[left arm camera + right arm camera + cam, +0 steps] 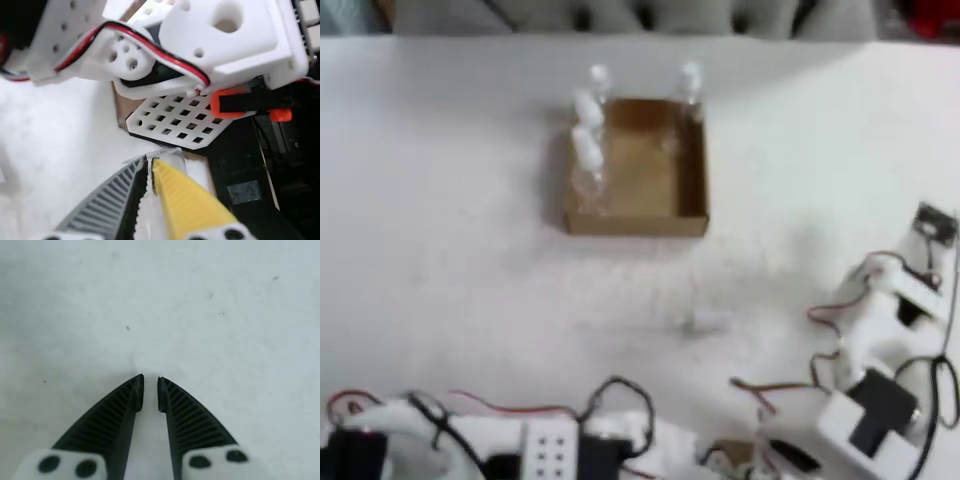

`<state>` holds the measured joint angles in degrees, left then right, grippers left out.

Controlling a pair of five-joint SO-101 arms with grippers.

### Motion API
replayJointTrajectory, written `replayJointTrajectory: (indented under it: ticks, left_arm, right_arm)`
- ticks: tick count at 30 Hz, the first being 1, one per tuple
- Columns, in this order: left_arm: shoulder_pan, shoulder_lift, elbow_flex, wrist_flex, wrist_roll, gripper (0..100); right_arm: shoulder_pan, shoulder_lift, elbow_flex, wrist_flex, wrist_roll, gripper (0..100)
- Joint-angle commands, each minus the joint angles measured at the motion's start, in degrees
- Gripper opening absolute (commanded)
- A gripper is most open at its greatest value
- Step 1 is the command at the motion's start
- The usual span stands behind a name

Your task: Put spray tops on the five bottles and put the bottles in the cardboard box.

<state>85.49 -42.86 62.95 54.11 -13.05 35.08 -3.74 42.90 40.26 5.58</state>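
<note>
The cardboard box stands open at the middle of the table. Clear bottles with white spray tops stand inside it: three along one side wall and one in the far opposite corner. A faint clear bottle lies on its side on the table in front of the box. My left gripper, with one grey and one yellow finger, is shut with nothing in it and points at its own arm's white base parts. My right gripper hovers over bare table, its black fingers shut with nothing between them.
Both arms are folded back at the near table edge, one at the lower left and one at the lower right, with red and black cables around them. White tabletop spreads around the box.
</note>
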Motion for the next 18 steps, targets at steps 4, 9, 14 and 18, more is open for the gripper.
replayJointTrajectory:
  ticks: [4,9,14,18]
  left_arm:
    - [8.22,0.40,-1.93,4.31,0.79,2]
    - [12.00,0.75,-1.76,5.98,0.88,2]
    - [9.10,0.84,0.44,5.54,0.88,2]
    - [4.44,0.84,2.11,2.73,0.88,2]
  right_arm:
    - [-1.80,-0.22,-2.55,0.31,-0.53,1.5]
    - [-1.80,-0.22,-2.55,0.22,-0.53,1.5]
    - [-1.89,-0.22,-2.55,0.22,-0.53,1.5]
    - [-1.89,-0.22,-2.55,0.22,-0.53,1.5]
